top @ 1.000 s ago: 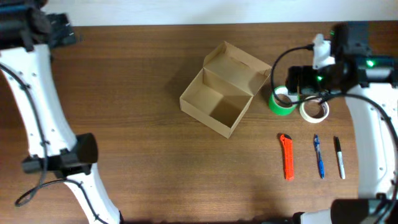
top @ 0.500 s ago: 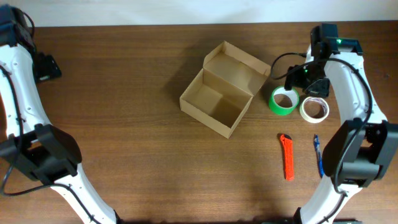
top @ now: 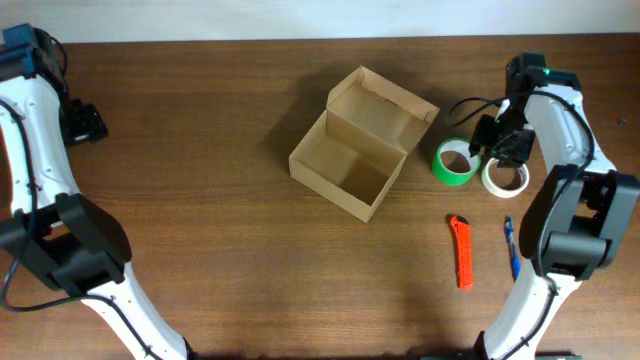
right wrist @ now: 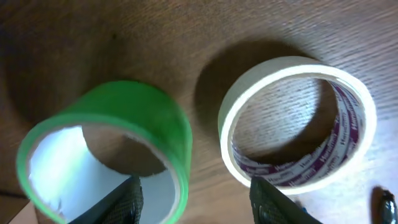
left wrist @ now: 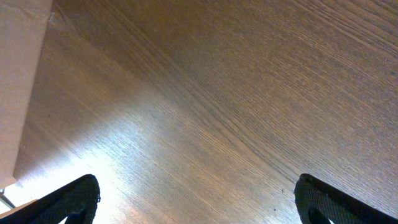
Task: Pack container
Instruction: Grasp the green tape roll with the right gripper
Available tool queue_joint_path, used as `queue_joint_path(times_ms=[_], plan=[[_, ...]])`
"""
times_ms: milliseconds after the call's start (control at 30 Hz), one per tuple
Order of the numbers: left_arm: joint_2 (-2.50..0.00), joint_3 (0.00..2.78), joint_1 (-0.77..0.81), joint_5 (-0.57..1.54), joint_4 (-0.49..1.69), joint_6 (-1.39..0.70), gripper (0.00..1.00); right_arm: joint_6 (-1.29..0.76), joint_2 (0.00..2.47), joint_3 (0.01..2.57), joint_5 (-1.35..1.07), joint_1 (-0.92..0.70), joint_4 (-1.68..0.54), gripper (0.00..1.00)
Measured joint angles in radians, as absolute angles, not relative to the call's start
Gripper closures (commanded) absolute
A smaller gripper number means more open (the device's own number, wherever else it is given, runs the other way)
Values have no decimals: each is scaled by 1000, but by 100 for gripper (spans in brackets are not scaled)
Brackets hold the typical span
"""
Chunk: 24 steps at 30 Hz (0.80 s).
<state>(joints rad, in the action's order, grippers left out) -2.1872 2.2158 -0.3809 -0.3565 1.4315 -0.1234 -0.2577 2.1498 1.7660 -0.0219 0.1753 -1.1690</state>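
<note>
Container, tan-brown cardboard box [top: 350, 165], stood empty, lid open. Right end effector [right wrist: 200, 196] was about half open astride green tape roll [right wrist: 149, 106]; risk: closing could knock neighbouring cream tape roll [right wrist: 311, 174].

I log this as a robotics lab bench; dark wood-grain table [top: 230, 250] with a plain white surface [top: 300, 18] beyond its far edge; white left arm [top: 35, 150] and right arm [top: 567, 112] reaching over it; props laid out: cardboard container [top: 350, 172], green tape roll [top: 455, 163], white tape roll [top: 506, 178], orange cutter [top: 461, 255], blue pen [top: 513, 258].
</note>
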Motion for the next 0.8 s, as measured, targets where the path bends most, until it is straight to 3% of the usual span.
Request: queue_joint_path(times_ms=[233, 367, 467, 800], plan=[[-2187, 2216, -381, -356, 1431, -123, 0, -261, 2184, 1766, -28, 175, -1148, 59], [-2187, 2216, -381, -356, 1431, -123, 0, -265, 2221, 1766, -47, 175, -1143, 75], [-2187, 2216, -381, -356, 1431, -123, 0, -265, 2248, 1766, -55, 175, -1136, 96], [-2187, 2216, -381, -356, 1431, -123, 0, -272, 2255, 1773, -61, 174, -1133, 96]])
